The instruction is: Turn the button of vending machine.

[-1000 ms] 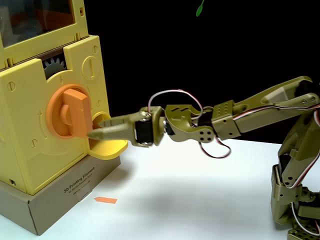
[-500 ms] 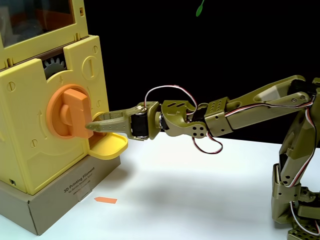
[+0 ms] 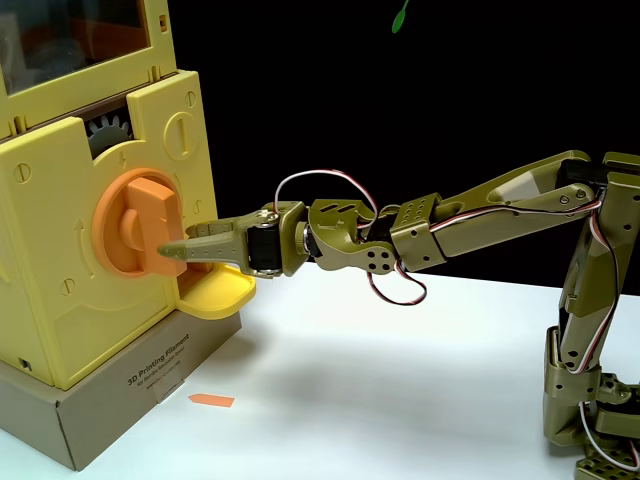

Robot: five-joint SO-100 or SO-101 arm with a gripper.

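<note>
arm (image 3: 500, 205): olive-green 3D-printed links | servos: black blocks at the joints | cables: red-and-white wires looping over the wrist and running along the base column | gripper (image 3: 172, 250): olive, tapered pointed fingers | screws: small holes on the wrist bracket

White table (image 3: 400, 380): cardboard base (image 3: 110, 405), orange arrow marker (image 3: 211, 401), arm's foot (image 3: 590, 440).

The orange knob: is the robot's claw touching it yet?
Cannot tell. In the fixed view the gripper tips overlap the knob's bar edge, but neither contact nor gap shows plainly.
</note>
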